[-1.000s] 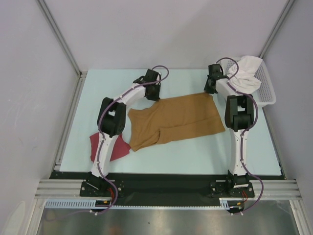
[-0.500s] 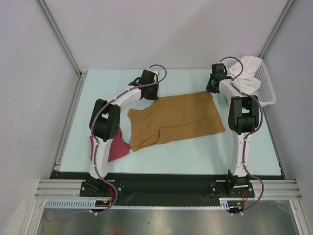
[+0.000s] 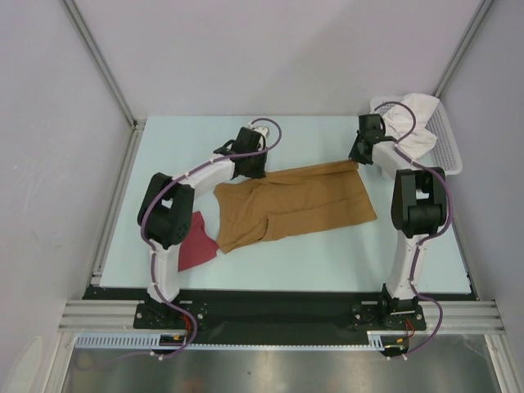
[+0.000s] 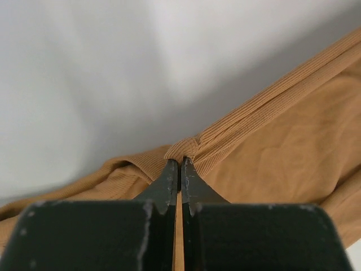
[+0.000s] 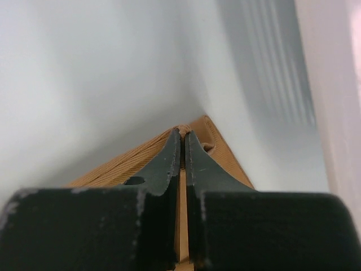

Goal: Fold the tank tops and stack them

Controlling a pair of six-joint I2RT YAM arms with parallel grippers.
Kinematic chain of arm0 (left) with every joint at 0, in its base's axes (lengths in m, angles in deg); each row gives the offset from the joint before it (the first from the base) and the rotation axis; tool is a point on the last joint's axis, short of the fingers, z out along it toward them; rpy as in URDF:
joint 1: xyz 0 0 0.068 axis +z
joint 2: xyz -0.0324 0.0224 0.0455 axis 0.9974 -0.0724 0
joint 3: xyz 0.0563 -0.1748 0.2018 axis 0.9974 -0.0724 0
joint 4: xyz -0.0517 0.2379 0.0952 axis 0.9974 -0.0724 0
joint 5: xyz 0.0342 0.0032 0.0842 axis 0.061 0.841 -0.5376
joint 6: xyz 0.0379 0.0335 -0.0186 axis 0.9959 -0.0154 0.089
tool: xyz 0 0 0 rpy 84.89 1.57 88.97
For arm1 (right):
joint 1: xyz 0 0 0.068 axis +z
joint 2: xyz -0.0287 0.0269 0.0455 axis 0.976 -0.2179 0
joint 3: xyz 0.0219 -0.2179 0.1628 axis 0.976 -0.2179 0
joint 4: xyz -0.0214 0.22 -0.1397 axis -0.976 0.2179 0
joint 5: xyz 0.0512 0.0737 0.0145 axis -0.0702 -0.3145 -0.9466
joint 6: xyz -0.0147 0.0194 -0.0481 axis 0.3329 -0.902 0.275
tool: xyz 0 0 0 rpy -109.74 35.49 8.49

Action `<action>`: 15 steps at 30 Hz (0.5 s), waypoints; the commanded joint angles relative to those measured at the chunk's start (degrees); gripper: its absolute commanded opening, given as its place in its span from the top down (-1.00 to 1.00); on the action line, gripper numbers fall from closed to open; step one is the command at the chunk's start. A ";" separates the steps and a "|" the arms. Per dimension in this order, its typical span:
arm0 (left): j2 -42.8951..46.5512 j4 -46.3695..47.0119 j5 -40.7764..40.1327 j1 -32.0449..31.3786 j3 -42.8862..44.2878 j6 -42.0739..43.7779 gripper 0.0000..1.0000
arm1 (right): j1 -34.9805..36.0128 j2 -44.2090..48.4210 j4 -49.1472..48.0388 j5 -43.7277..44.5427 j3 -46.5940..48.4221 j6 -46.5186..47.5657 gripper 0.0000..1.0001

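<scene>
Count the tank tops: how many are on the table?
2. A tan one lies spread mid-table; a dark red one sits at the near left, partly behind the left arm. More could be hidden.

Pale mint table (image 3: 327,254) w/ black strip (image 3: 278,307) along near edge. White mesh basket (image 3: 449,149) at far-right corner, white cloth (image 3: 419,110) heaped in it. Alu frame post (image 3: 98,57) rises far left; plain grey walls.

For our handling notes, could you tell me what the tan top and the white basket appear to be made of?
Tan top: matte ribbed knit cloth; fine parallel ribs show up close. White basket: probably plastic; stiff wall with regular holes.
</scene>
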 commanded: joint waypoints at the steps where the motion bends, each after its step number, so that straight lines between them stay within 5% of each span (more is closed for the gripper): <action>1: 4.77 2.58 -1.45 -1.32 -3.11 0.18 0.99 | -0.18 5.48 -3.18 3.11 -2.55 -0.98 1.00; 15: 11.97 5.48 -5.67 -5.36 -13.40 -1.76 0.99 | -1.24 12.34 -3.44 7.42 -13.37 -4.58 0.99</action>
